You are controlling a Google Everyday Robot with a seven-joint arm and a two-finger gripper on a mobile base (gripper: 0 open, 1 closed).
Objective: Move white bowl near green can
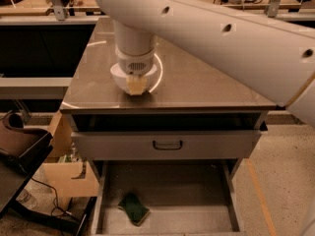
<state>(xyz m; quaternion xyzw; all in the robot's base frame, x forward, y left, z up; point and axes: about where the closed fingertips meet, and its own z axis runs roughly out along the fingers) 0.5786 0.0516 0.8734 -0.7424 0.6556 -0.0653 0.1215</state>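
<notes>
1. Looks down on a grey metal table (206,90) with cluttered benches behind. Below the top, a shut drawer (167,144) and, lower down, an open one holding a green sponge (133,209).
2. Shows the gripper (136,86) low over the left part of the table, at the end of a bulky white arm (221,33) crossing in from the right.
3. Finds the white bowl (118,81) directly under the wrist and largely covered by it.
4. Reads the tan fingers (132,84) as clenched on the bowl's near rim. Cannot tell whether the bowl rests on the table or hangs just off it.
5. Sees no green can anywhere; possibly hidden behind the arm.
6. Judges the grasp as made, with the carry toward the can and the release beside it left to do.
</notes>
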